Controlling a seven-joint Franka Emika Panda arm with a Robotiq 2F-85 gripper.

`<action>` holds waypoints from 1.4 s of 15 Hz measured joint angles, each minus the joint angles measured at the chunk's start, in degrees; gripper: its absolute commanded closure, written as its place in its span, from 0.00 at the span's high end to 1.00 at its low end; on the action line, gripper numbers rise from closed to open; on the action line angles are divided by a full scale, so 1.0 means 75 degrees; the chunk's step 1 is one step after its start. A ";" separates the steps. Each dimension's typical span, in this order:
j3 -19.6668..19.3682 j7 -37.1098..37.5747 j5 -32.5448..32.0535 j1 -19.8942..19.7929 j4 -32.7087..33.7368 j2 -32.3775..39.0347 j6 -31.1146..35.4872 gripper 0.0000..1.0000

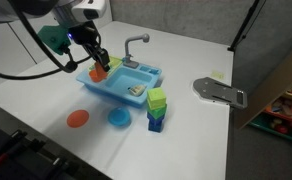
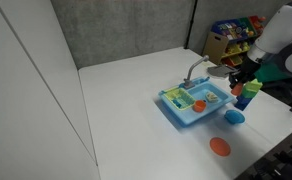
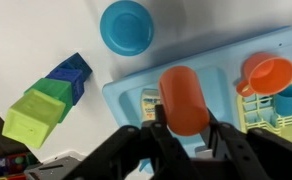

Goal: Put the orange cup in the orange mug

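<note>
arm reaching down from above over the white table (image 1: 36, 95), wrist bent so my pincer (image 3: 186, 126) hangs at 1 end of the blue sink (image 3: 126, 98). fingers (image 3: 158, 140) clamped on the orange cup (image 3: 183, 95), 1 on each side of it. in the wrist view the cup sits over the sink's rim; i cannot tell if it touches the sink.

the orange mug (image 3: 269, 73) sits on the sink's flat ledge, handle out to the side, near the cup but apart from it.

count: 1 cup in my grip, 1 mug, 1 sink with 1 grey tap (image 1: 134, 45), 2 plates, 1 blue (image 3: 126, 25) and 1 orange (image 1: 78, 119), and 1 stack (image 3: 46, 102) with green pieces above blue ones. 1 grey flat piece (image 1: 218, 92) lies well apart from the sink.

room: both plates lie between the sink and the table's front edge, the blue 1 just beside the sink. the stack stands near the sink's corner. a grey wall (image 2: 126, 30) runs behind the table. in an exterior view a wide bare stretch of table (image 2: 116, 110) opens beside the sink.
</note>
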 measured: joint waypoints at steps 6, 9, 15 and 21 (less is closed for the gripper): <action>0.0086 -0.0001 0.0081 0.0046 0.0030 0.0022 -0.0071 0.37; 0.0086 -0.0001 0.0081 0.0046 0.0029 0.0025 -0.0071 0.12; 0.0356 -0.0003 0.0202 0.0223 0.0071 0.0150 -0.0053 0.12; 0.0568 -0.0007 0.0541 0.0583 0.0495 0.0742 0.0286 0.12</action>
